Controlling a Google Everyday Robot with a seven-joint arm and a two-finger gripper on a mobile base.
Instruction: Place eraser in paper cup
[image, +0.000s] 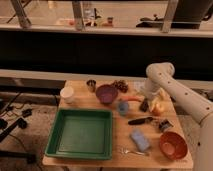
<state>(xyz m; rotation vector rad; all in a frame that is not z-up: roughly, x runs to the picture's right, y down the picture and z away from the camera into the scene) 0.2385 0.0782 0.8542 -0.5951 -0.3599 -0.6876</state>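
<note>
Hand (145, 99) at eraser (144, 106), paper cup (67, 94) well apart

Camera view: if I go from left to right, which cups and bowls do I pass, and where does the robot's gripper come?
paper cup → metal cup → purple bowl → small blue cup → gripper, lowered just right of the blue cup → orange bowl
</note>
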